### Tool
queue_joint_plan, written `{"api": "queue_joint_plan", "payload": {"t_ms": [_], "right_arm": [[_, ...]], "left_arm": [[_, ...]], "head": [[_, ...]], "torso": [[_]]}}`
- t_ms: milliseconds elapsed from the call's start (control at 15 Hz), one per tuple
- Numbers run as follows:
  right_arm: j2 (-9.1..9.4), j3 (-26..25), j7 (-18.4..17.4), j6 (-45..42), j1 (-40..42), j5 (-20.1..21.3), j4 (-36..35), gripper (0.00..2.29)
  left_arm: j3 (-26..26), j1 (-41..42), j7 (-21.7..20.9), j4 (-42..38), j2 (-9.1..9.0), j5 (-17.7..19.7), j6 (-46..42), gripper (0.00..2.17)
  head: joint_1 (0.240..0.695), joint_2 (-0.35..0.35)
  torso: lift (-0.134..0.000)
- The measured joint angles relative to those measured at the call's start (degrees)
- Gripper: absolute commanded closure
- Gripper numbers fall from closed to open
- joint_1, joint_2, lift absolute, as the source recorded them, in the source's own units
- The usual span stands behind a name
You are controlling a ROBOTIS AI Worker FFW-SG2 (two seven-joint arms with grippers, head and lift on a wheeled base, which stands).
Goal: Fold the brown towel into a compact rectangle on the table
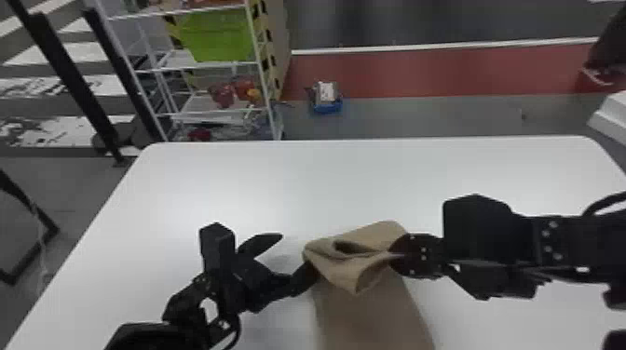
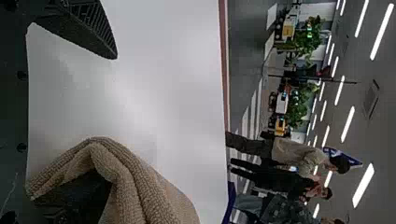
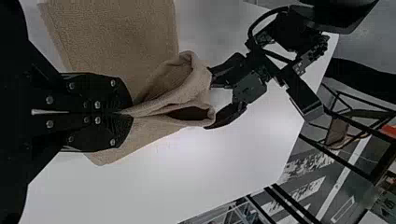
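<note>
Pinching a gathered edge of the brown towel (image 1: pixel 372 321), my right gripper (image 1: pixel 396 255) has its two fingers closed together on the cloth, I judge so that this side cannot slip while the other is worked. My left gripper (image 1: pixel 298 251) is open: one finger (image 2: pixel 86 193) sits inside the fold, touching the terry, while its partner (image 2: pixel 93 35) stands well apart from it above the white table (image 1: pixel 326 186). I take that tucked finger for a prop, there to hold the flap (image 1: pixel 342 274) up and give me a corner to turn.

The towel lies on the table, its raised end between the two claws. Its flat length runs from beside them back toward me, probably as the base for the flap to land on. A pocket gapes between the claws, so I'd close the left and draw the edge taut, or the crease may go crooked.
</note>
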Motion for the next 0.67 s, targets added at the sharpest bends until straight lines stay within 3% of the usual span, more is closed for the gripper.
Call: {"api": "queue_joint_plan", "payload": {"t_ms": [667], "right_arm": [[-4.38, 1.76, 0.0, 2.0, 5.38, 1.59, -2.81, 1.62]], "left_arm": [[0.76, 1.77, -0.64, 0.67, 0.0, 0.41, -5.03, 0.06]], "head": [[0.695, 0.147]], "torso": [[-0.134]]}}
